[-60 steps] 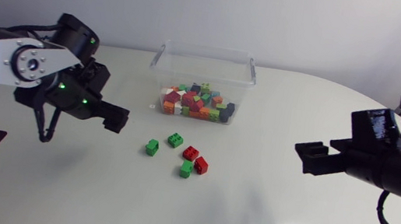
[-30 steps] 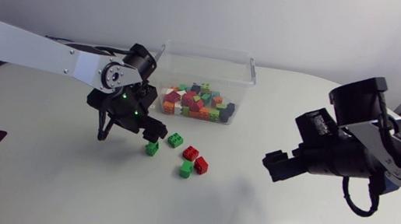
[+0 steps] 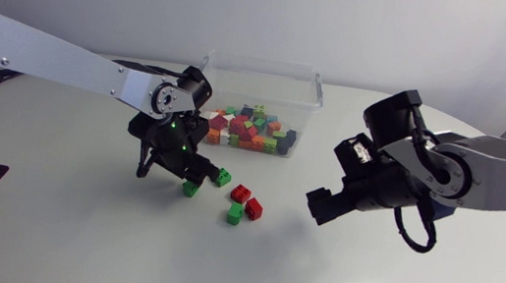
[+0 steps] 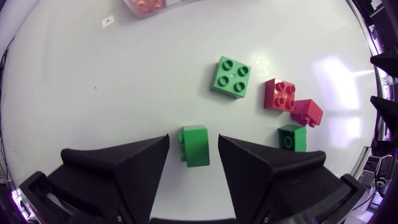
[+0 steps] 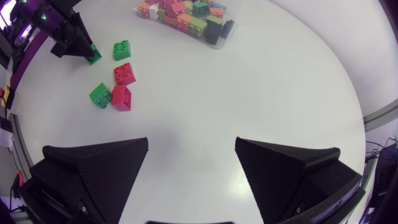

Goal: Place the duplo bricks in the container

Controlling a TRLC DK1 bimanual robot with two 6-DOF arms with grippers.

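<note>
Duplo bricks: five loose near the middle of the desk, just in front of the container (image 3: 262, 61), which stands at the far edge and is already part full

Change over the last second: left arm has swung in from the desk's left edge and come down on the nearest loose piece, the green brick (image 4: 196, 145). Left claw (image 4: 193, 138) now straddles it, one finger on each side, brick lying on its side. Fingers parted, narrow gaps visible on both flanks, so no hold yet

Right arm has also come inward from the right edge toward the centre. Right claw (image 5: 191, 149) wide open, nothing in it, hanging over bare desk short of the cluster

None of the bricks has shifted: flat green brick (image 4: 231, 77), two red bricks (image 4: 280, 94) touching each other, and another green brick (image 4: 291, 137) beside them, all where they were

Judgement: approach done, closing step next. Brick is well centred in the gap. Four more picks remain after this one, and the right arm looks set to take from the red pair
</note>
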